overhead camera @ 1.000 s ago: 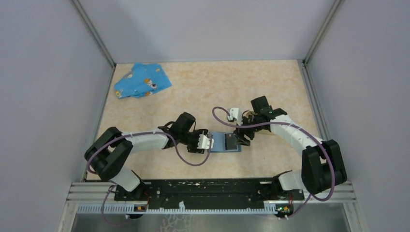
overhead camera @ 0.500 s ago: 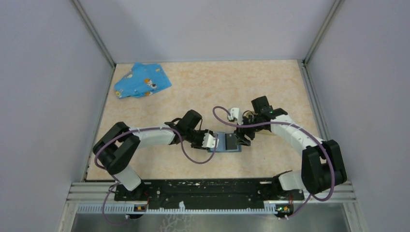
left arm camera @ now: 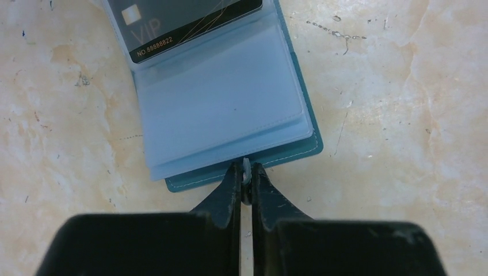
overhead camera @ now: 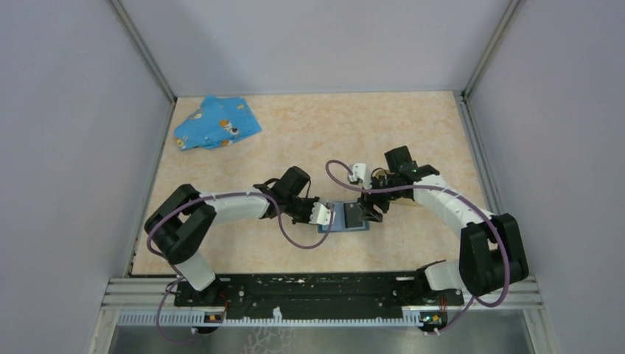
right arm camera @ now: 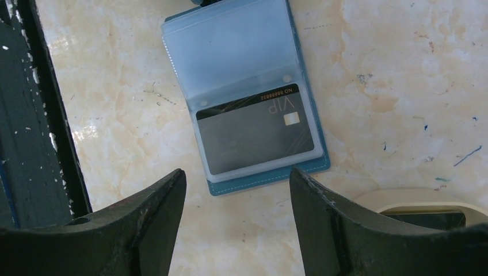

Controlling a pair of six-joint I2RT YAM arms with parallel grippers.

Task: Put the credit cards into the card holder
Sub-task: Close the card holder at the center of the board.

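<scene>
A black credit card [right arm camera: 256,129] marked VIP sits inside a clear sleeve [left arm camera: 224,103] of an open blue flat case [overhead camera: 345,218] in the middle of the table. My left gripper [left arm camera: 246,172] is at the case's left edge, its jaws shut on the thin rim of a clear sleeve. My right gripper [right arm camera: 237,184] hovers open just off the case's right end, with nothing between its fingers. In the right wrist view a tan-rimmed box with a black inside shows partly at the bottom right, behind one finger [right arm camera: 345,230].
A blue patterned cloth [overhead camera: 217,124] lies at the back left. Grey walls close the table on three sides. My right arm [overhead camera: 442,203] curves over the right half and my left arm [overhead camera: 228,210] over the near left.
My left gripper has slid right up to the blue case's edge and closed on the sleeve rim. The right arm and the case have stayed put.
</scene>
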